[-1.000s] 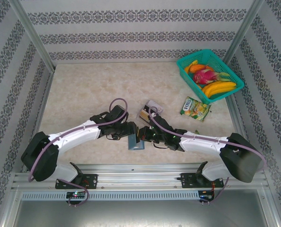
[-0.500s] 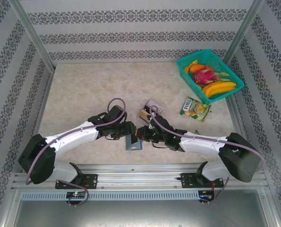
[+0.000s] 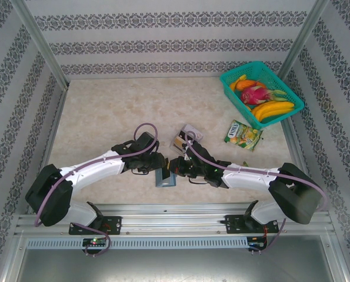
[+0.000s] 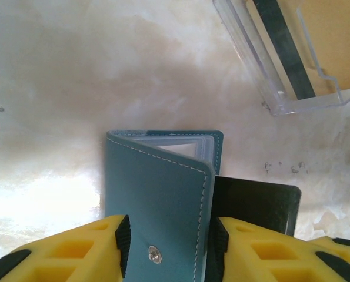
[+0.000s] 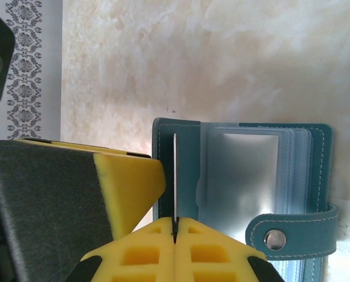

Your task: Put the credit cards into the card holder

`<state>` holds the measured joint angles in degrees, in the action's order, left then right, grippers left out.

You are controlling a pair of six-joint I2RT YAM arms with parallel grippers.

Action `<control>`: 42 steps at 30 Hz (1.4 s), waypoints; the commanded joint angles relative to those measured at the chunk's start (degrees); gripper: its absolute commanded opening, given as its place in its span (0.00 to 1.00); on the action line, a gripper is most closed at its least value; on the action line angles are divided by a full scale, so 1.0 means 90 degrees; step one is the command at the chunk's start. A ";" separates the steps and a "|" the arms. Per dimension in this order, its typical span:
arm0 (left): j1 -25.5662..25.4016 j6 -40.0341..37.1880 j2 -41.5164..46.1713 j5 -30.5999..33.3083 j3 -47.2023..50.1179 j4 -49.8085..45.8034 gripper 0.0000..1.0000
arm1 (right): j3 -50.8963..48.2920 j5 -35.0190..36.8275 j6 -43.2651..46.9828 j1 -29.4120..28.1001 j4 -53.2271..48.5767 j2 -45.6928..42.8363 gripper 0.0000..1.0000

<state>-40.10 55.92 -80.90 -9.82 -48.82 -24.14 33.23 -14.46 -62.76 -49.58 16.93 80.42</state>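
The teal card holder (image 3: 165, 178) lies open between the two grippers near the front edge. In the left wrist view its cover (image 4: 157, 200) with the snap dot stands up in the gap of my left gripper (image 4: 170, 247). The jaws are apart, the right pad next to the cover's stitched edge, the left finger overlapping its face. A black credit card (image 4: 257, 202) sits just right of the cover. My right gripper (image 5: 175, 226) is shut on that thin card (image 5: 175, 176), seen edge-on, against the holder's clear sleeves (image 5: 251, 176). More credit cards, gold (image 4: 330, 41) and black (image 4: 280, 47), lie in the tray.
A clear shallow tray (image 3: 186, 138) sits just behind the grippers. A green-yellow snack packet (image 3: 243, 134) lies to the right. The teal basket (image 3: 261, 94) of fruit is at the back right. Bare table stretches to the left and back.
My left gripper's jaws have narrowed around the holder's cover. Both grippers and the holder have shifted slightly left. The right gripper stays shut on its card.
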 commanded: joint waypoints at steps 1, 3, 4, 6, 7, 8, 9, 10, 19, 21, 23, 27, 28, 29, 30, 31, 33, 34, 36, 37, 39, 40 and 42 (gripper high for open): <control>0.0031 -0.0003 -0.0122 0.0162 0.0066 -0.0212 0.41 | 0.0017 -0.0073 -0.0044 0.0070 0.0224 0.0058 0.00; 0.0031 0.0007 -0.0113 0.0209 0.0075 -0.0251 0.36 | 0.0028 -0.0074 -0.0047 0.0069 0.0195 0.0075 0.00; 0.0031 0.0016 -0.0094 0.0262 0.0080 -0.0295 0.35 | 0.0038 -0.0071 -0.0044 0.0070 0.0168 0.0078 0.00; 0.0033 0.0012 -0.0053 0.0336 0.0092 -0.0333 0.31 | 0.0043 -0.0036 -0.0021 0.0070 0.0106 0.0078 0.00; 0.0046 0.0015 -0.0033 0.0375 0.0099 -0.0362 0.29 | 0.0055 0.0042 0.0007 0.0070 -0.0039 0.0049 0.00; 0.0041 0.0008 -0.0010 0.0394 0.0101 -0.0374 0.25 | 0.0090 0.0161 0.0065 0.0075 -0.0257 0.0007 0.00; 0.0050 -0.0011 0.0004 0.0395 0.0110 -0.0367 0.21 | 0.0118 0.0244 0.0134 0.0074 -0.0411 -0.0024 0.00; 0.0051 -0.0025 0.0024 0.0397 0.0130 -0.0360 0.17 | 0.0142 0.0322 0.0206 0.0081 -0.0573 -0.0070 0.00; 0.0124 -0.0149 0.0219 0.0433 0.0218 -0.0432 0.00 | 0.0455 0.0920 0.0702 0.0070 -0.1796 -0.0117 0.00; 0.0148 -0.0174 0.0258 0.0454 0.0237 -0.0498 0.00 | 0.0496 0.0900 0.0774 0.0073 -0.1827 -0.0054 0.00; 0.0169 -0.0230 0.0305 0.0434 0.0274 -0.0548 0.00 | 0.0577 0.0813 0.0884 0.0054 -0.1818 0.0059 0.00; 0.0245 -0.0315 0.0566 0.0300 0.0585 -0.0392 0.00 | 0.0720 0.0736 0.1136 -0.0032 -0.1767 0.0230 0.00; 0.0287 -0.0299 0.0642 0.0245 0.0680 -0.0320 0.00 | 0.0728 0.0731 0.1171 -0.0047 -0.1719 0.0265 0.00; 0.0332 -0.0277 0.0714 0.0209 0.0755 -0.0297 0.00 | 0.0744 0.0692 0.1213 -0.0056 -0.1668 0.0315 0.00; 0.0362 -0.0276 0.0783 0.0194 0.0805 -0.0296 0.00 | 0.0767 0.0637 0.1259 -0.0062 -0.1640 0.0353 0.00; 0.0390 -0.0276 0.0871 0.0193 0.0858 -0.0273 0.00 | 0.0812 0.0622 0.1317 -0.0076 -0.1643 0.0401 0.00; 0.0462 -0.0252 0.1033 0.0120 0.1013 -0.0138 0.00 | 0.0865 0.0611 0.1363 -0.0106 -0.1613 0.0489 0.00; 0.0504 -0.0238 0.1104 0.0040 0.1093 -0.0028 0.00 | 0.0876 0.0536 0.1385 -0.0115 -0.1541 0.0530 0.00; 0.0591 -0.0188 0.1245 -0.0135 0.1230 0.0172 0.00 | 0.0897 0.0555 0.1412 -0.0168 -0.1471 0.0519 0.00; 0.0614 -0.0188 0.1301 -0.0207 0.1285 0.0285 0.00 | 0.0898 0.0585 0.1424 -0.0188 -0.1466 0.0477 0.00; 0.0644 -0.0171 0.1407 -0.0376 0.1346 0.0550 0.00 | 0.0948 0.0653 0.1497 -0.0218 -0.1499 0.0372 0.00; 0.0647 -0.0161 0.1438 -0.0484 0.1388 0.0759 0.00 | 0.0977 0.0668 0.1531 -0.0208 -0.1565 0.0361 0.00; 0.0647 -0.0076 0.1451 -0.0783 0.1476 0.1310 0.00 | 0.1111 0.0887 0.1560 -0.0196 -0.2030 0.0380 0.00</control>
<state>-34.94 54.65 -68.64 -12.75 -36.69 -19.88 40.66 -8.69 -50.59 -50.89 1.69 84.68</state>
